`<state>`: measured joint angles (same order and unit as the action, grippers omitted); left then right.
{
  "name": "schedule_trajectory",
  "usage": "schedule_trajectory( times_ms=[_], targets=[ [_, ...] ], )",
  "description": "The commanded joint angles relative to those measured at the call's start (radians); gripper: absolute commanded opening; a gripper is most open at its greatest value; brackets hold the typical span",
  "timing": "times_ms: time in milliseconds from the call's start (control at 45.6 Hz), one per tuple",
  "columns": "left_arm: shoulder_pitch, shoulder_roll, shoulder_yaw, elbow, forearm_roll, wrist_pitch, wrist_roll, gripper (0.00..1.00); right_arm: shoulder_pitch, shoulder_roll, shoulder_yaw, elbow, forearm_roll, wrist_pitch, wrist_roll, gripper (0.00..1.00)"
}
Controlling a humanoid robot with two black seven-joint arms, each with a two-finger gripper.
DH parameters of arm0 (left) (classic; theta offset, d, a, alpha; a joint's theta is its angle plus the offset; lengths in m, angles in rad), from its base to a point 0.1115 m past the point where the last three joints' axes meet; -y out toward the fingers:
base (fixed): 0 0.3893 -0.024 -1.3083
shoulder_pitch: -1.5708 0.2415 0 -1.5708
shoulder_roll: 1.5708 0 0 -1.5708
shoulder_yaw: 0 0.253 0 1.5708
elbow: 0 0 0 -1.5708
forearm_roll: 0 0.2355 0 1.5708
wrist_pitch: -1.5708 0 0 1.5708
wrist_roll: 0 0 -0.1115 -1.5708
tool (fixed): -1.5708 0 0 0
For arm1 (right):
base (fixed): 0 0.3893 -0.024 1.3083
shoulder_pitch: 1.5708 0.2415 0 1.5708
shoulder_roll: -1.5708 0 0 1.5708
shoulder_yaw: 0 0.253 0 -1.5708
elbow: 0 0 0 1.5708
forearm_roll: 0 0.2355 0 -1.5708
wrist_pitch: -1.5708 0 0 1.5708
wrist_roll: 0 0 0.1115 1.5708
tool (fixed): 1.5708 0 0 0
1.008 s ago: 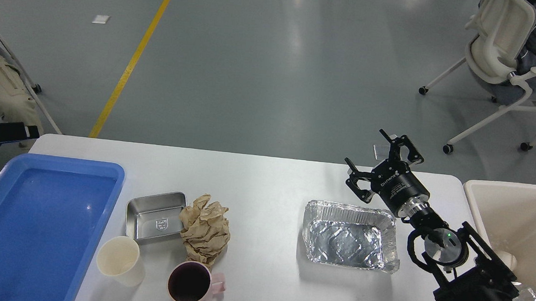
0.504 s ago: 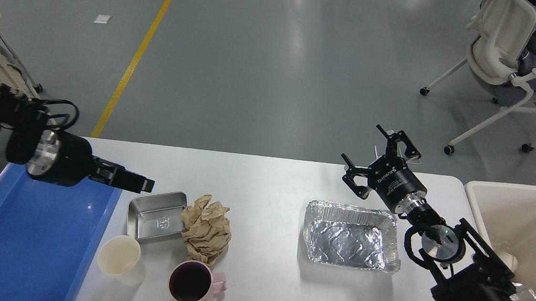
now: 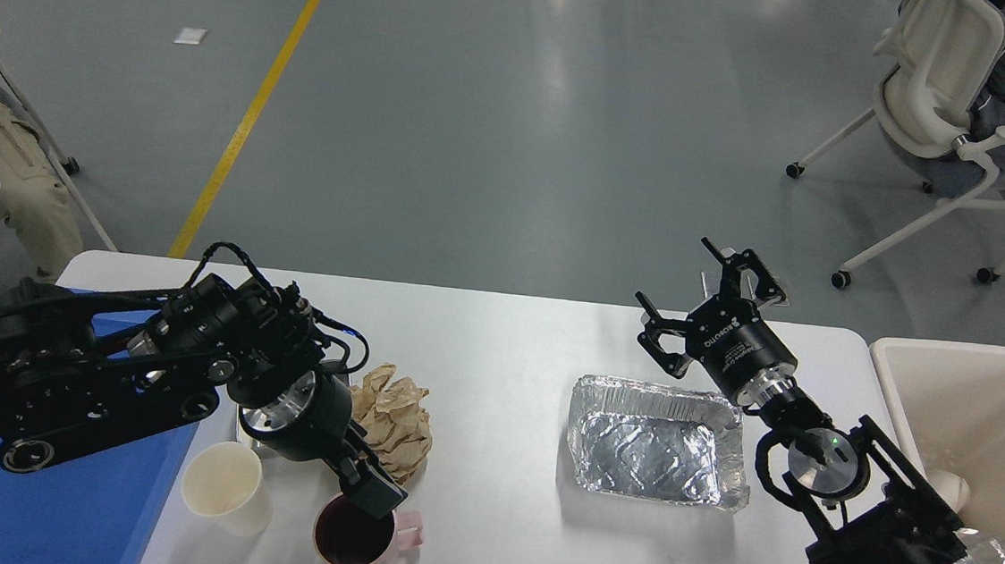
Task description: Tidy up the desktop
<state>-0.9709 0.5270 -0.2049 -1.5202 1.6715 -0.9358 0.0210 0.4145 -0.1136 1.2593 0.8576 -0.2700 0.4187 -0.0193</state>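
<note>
White desktop (image 3: 506,354) beneath both arms, right fingers (image 3: 741,274) spread wide, empty, left fingers (image 3: 374,492) over pink mug (image 3: 357,539), spread unclear

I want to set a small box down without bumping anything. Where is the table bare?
The desktop is bare in the middle, between the crumpled brown paper and the foil tray, and along the far edge. The left is crowded: left gripper over the pink mug, paper cup, blue tray.

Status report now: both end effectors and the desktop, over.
Left end effector over pink mug, state unclear. Right end effector open, empty, behind foil tray. Desktop cluttered: crumpled paper, paper cup.
</note>
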Motion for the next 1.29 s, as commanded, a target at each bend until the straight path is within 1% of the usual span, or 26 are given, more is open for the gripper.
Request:
schedule_trajectory(
  times_ms=[0, 110, 372, 657, 701, 876, 1008, 1030, 1073, 1139, 1249, 1271],
  targets=[
    [-0.014, -0.038, 0.042, -0.002, 0.002, -0.001, 0.002, 0.91, 0.000, -0.001, 0.002, 0.008, 0.000, 0.000, 0.001, 1.00],
    [-0.032, -0.050, 0.071, -0.003, 0.002, -0.003, 0.000, 0.91, 0.001, -0.001, 0.002, 0.008, 0.000, 0.000, -0.001, 1.00],
    [-0.031, -0.067, 0.131, -0.011, 0.002, -0.018, 0.002, 0.91, 0.006, -0.003, 0.002, 0.008, 0.000, 0.000, 0.001, 1.00],
    [-0.025, -0.093, 0.150, -0.011, 0.002, -0.024, 0.002, 0.91, 0.003, -0.006, 0.006, 0.008, 0.000, 0.000, 0.001, 1.00],
    [-0.019, -0.094, 0.151, -0.011, 0.002, -0.024, 0.002, 0.90, 0.001, -0.006, 0.008, 0.009, 0.000, 0.000, 0.001, 1.00],
    [-0.017, -0.094, 0.200, -0.003, 0.002, -0.024, 0.000, 0.78, -0.002, -0.009, 0.017, 0.011, 0.000, 0.000, 0.001, 1.00],
    [-0.020, -0.094, 0.239, 0.017, 0.002, -0.024, 0.000, 0.65, -0.003, -0.017, 0.020, 0.017, 0.000, 0.002, 0.001, 1.00],
    [-0.020, -0.094, 0.242, 0.021, 0.002, -0.024, 0.000, 0.61, -0.003, -0.018, 0.020, 0.018, 0.000, 0.002, 0.001, 1.00],
    [-0.020, -0.096, 0.246, 0.029, 0.002, -0.024, -0.001, 0.48, -0.005, -0.020, 0.020, 0.018, 0.000, 0.002, 0.001, 1.00],
    [-0.022, -0.104, 0.252, 0.040, 0.002, -0.024, -0.003, 0.32, -0.008, -0.020, 0.020, 0.018, 0.000, 0.003, 0.002, 1.00],
    [-0.023, -0.108, 0.252, 0.049, 0.002, -0.024, -0.006, 0.16, -0.011, -0.020, 0.020, 0.018, 0.000, 0.003, 0.007, 1.00],
    [-0.023, -0.108, 0.252, 0.051, 0.002, -0.024, -0.004, 0.14, -0.011, -0.020, 0.020, 0.018, 0.000, 0.003, 0.007, 1.00]
  ],
)
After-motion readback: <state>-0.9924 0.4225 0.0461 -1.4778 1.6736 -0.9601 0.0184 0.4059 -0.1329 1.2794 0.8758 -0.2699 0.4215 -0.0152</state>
